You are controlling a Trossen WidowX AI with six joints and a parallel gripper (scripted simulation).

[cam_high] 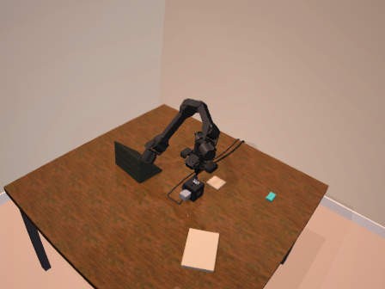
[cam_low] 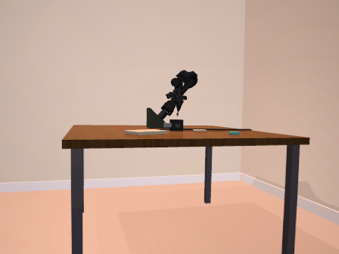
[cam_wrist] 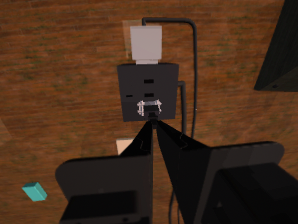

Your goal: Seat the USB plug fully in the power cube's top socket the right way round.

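The black power cube (cam_high: 194, 192) (cam_low: 176, 124) (cam_wrist: 147, 75) stands near the middle of the table, with a grey plug block (cam_high: 185, 195) (cam_wrist: 146, 44) on one side. My gripper (cam_high: 197, 173) (cam_low: 177, 110) (cam_wrist: 153, 125) points down over the cube and is shut on the small metal USB plug (cam_wrist: 150, 108). In the wrist view the plug's metal end shows just past my fingertips, over the near part of the cube's top. In the exterior view my fingertips are a little above the cube. I cannot tell whether the plug touches the socket.
A dark wedge stand (cam_high: 133, 162) (cam_low: 153, 119) (cam_wrist: 280, 55) is beside the arm's base. Black cables (cam_high: 228, 150) (cam_wrist: 194, 60) run past the cube. A small tan pad (cam_high: 216, 182) (cam_wrist: 122, 146), a teal block (cam_high: 271, 196) (cam_wrist: 35, 191) and a tan book (cam_high: 200, 249) (cam_low: 145, 131) lie on the table.
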